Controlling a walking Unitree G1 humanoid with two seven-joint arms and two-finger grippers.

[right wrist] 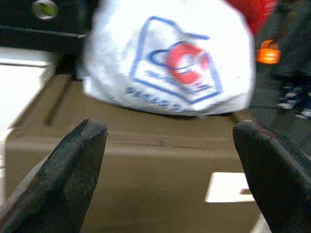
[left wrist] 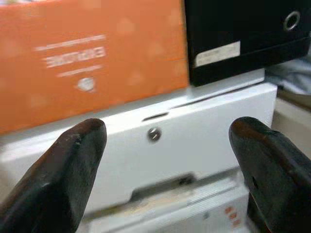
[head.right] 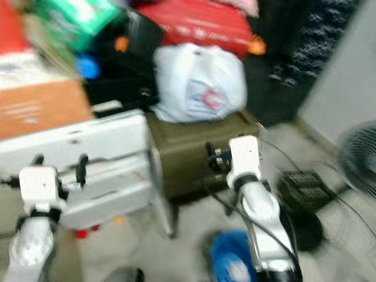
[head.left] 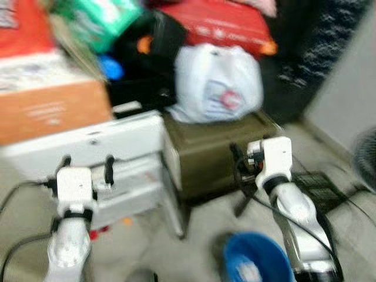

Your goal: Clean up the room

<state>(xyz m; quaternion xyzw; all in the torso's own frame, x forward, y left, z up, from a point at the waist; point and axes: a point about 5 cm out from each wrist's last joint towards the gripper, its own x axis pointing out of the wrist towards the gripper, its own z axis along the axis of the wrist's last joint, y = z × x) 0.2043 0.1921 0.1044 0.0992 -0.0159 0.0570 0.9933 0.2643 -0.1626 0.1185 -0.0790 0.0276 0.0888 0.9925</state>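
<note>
The head views are blurred. My left gripper [head.left: 88, 164] is open, held up in front of a white drawer unit [head.left: 117, 141]; its wrist view shows the unit's front [left wrist: 194, 131] with an orange box [left wrist: 92, 53] on top. My right gripper [head.left: 237, 161] is open and faces an olive-brown box [head.left: 205, 155]. A white plastic bag [right wrist: 170, 53] with a red and blue logo rests on that box [right wrist: 155, 165]. Neither gripper holds anything.
A blue bucket [head.left: 255, 258] stands on the floor between my arms. Behind are a red bag [head.left: 217, 23], a green package [head.left: 103, 17] and a black binder [left wrist: 233, 34]. A black crate [head.left: 317, 188] and a fan [head.left: 367, 155] stand at the right, by a grey wall.
</note>
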